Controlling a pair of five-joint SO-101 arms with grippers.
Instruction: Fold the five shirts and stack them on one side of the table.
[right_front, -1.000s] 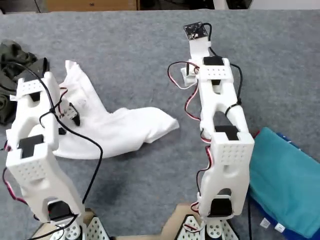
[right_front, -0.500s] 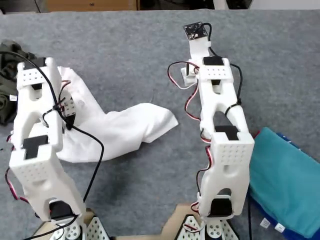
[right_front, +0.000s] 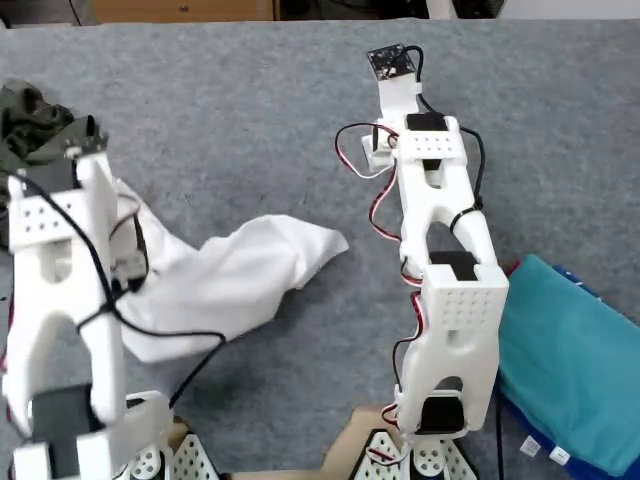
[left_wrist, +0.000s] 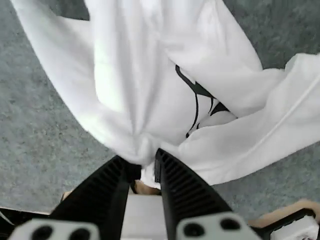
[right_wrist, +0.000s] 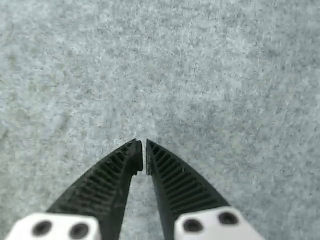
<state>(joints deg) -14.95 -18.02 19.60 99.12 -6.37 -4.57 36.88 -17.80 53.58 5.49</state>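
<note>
I grip the white shirt (right_front: 235, 280) in my left gripper (left_wrist: 141, 167); it trails toward three o'clock. My right gripper (right_wrist: 144, 157) is pinched empty.

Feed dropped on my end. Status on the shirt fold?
Left gripper shut on white shirt, bunched, unfolded. Right gripper shut, empty, over table. Teal shirt right side, dark shirt far left; nothing in the way.

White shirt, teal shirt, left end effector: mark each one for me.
white shirt (right_front: 250, 270): high view, middle of the bunched cloth.
teal shirt (right_front: 570, 350): high view, its flat top face.
left end effector (left_wrist: 141, 162): left wrist view, midway between the fingertips pinching the white shirt.
</note>
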